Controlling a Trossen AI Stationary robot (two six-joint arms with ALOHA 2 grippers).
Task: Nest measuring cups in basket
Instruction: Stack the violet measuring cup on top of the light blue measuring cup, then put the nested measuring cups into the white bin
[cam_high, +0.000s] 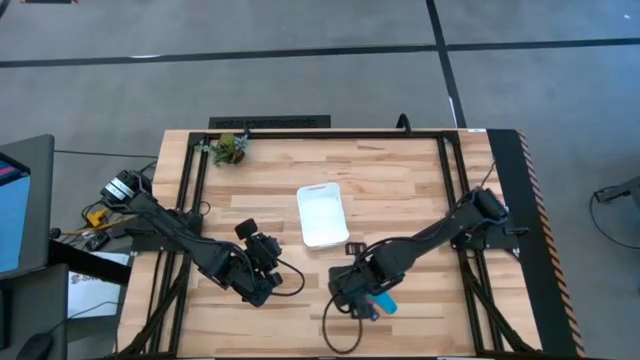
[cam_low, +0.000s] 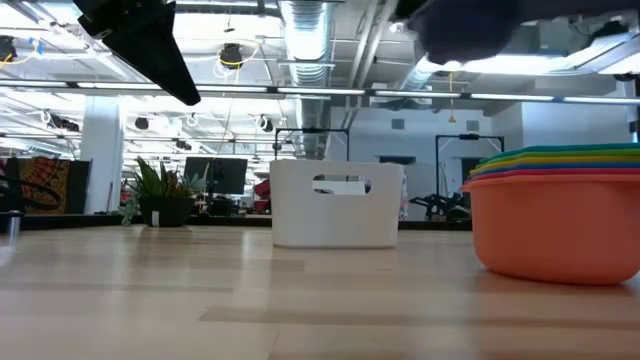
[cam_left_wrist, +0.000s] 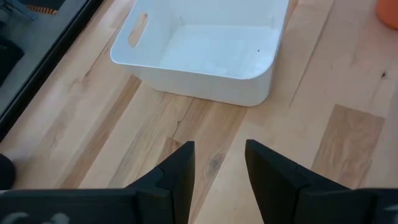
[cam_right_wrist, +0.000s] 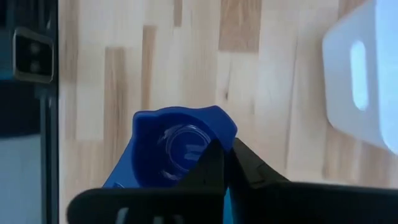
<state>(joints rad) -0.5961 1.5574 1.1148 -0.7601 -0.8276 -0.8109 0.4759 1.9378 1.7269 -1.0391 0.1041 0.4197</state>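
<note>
The white basket (cam_high: 322, 214) sits near the middle of the wooden table (cam_high: 400, 180), and nothing shows inside it in the left wrist view (cam_left_wrist: 205, 43).

The right gripper (cam_high: 352, 296) is just off the basket's near end, toward the table's front edge. Its fingers are closed on the blue measuring cup (cam_right_wrist: 171, 146) — the right wrist view shows the two dark fingers (cam_right_wrist: 214, 165) pinched together over the cup's rim, with the basket (cam_right_wrist: 364, 74) off to one side and apart from it. From above, a blue and teal bit of the cups (cam_high: 383, 302) shows just beside that gripper.

In the low view a nested stack of cups (cam_low: 555, 215) rests on the table in front of the basket and to its right, orange outermost, with red, yellow, green and blue rims above.

The left gripper (cam_high: 264, 272) hovers near the basket's front left corner, its fingers (cam_left_wrist: 180, 174) parted with bare wood between them — holding nothing

A small green leafy clump (cam_high: 231, 148) lies at the table's far left corner, well apart from the basket
</note>
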